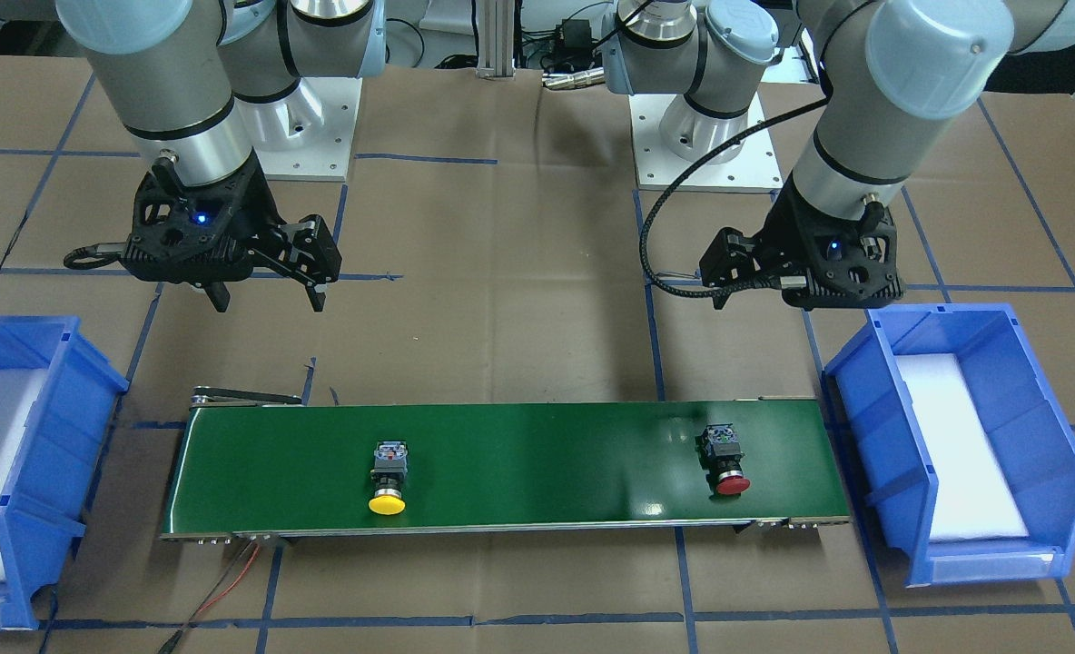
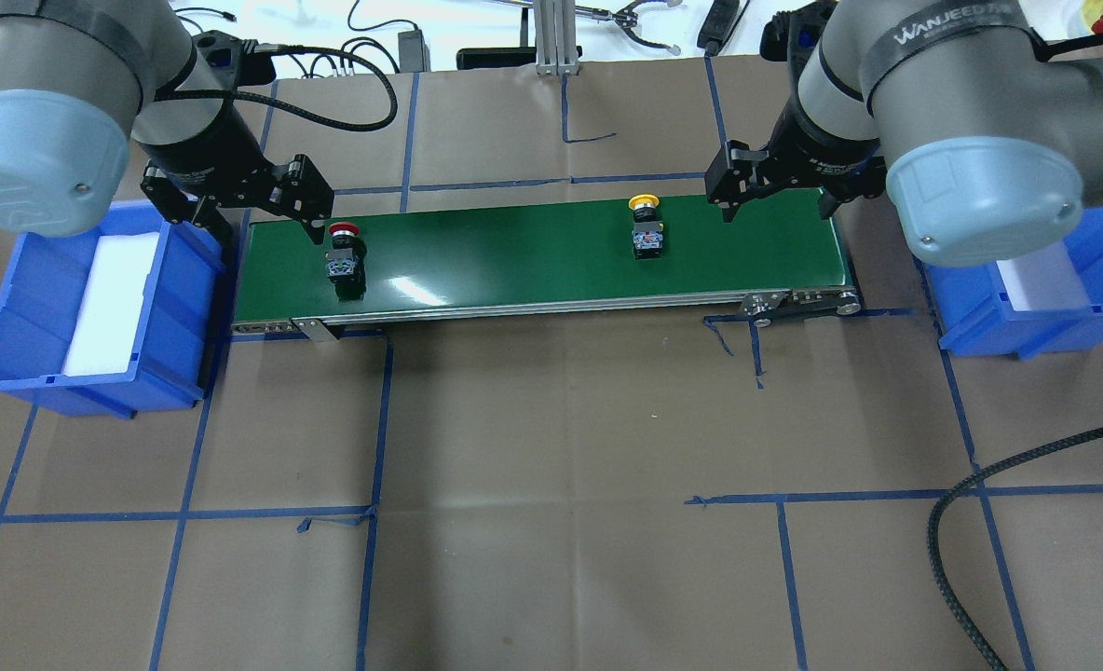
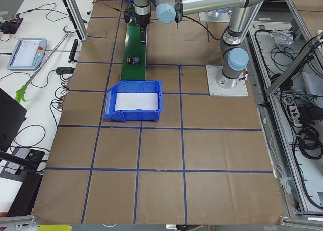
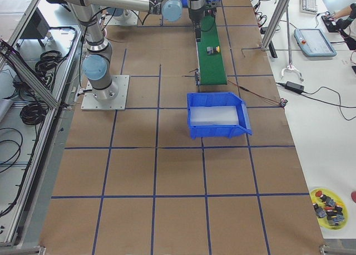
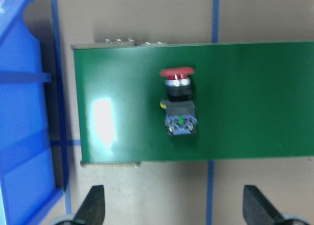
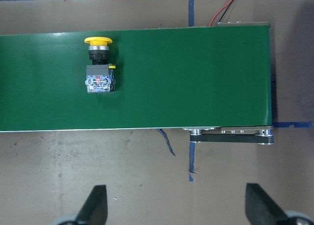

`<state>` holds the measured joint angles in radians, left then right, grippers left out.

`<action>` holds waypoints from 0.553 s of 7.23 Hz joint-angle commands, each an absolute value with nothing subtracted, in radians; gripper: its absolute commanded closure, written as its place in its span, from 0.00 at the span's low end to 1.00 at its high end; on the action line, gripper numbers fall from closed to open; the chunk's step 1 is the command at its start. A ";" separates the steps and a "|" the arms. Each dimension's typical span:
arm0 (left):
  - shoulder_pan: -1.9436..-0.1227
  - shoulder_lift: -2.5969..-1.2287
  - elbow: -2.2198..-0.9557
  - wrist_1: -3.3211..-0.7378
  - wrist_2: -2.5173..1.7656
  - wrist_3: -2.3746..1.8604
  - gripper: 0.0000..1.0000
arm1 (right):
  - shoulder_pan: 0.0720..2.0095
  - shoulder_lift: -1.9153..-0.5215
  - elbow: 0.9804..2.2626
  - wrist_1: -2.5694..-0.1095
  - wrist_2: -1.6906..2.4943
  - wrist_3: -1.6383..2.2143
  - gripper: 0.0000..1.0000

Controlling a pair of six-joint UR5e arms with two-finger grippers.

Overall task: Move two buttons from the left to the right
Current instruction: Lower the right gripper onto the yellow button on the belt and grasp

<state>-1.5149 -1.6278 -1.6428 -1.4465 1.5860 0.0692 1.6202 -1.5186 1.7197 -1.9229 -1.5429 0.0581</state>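
Observation:
A red button (image 2: pixel 342 254) lies on its side near the left end of the green conveyor belt (image 2: pixel 514 252); it also shows in the front view (image 1: pixel 726 459) and the left wrist view (image 5: pixel 179 102). A yellow button (image 2: pixel 646 228) lies right of the belt's middle and shows in the right wrist view (image 6: pixel 99 70) and the front view (image 1: pixel 389 477). My left gripper (image 2: pixel 267 224) is open and empty, above the belt's robot-side edge by the red button. My right gripper (image 2: pixel 779 207) is open and empty above the belt's right end, right of the yellow button.
A blue bin (image 2: pixel 11 308) with a white liner stands off the belt's left end, and another blue bin (image 2: pixel 1101 252) off its right end. Red and black wires (image 1: pixel 229 581) trail from the belt. A yellow dish of spare buttons (image 4: pixel 328 205) sits far off.

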 commanded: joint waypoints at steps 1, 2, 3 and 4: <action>-1.517 -1.585 -1.651 -1.485 1.586 0.066 0.00 | 1.615 -1.444 1.721 -1.968 -1.545 0.074 0.00; -1.517 -1.589 -1.622 -1.529 1.585 0.066 0.00 | 1.615 -1.384 1.709 -1.971 -1.536 0.075 0.00; -1.517 -1.600 -1.609 -1.542 1.585 0.066 0.00 | 1.615 -1.332 1.697 -1.999 -1.534 0.080 0.00; -1.517 -1.603 -1.603 -1.545 1.586 0.064 0.00 | 1.615 -1.294 1.668 -2.023 -1.532 0.087 0.00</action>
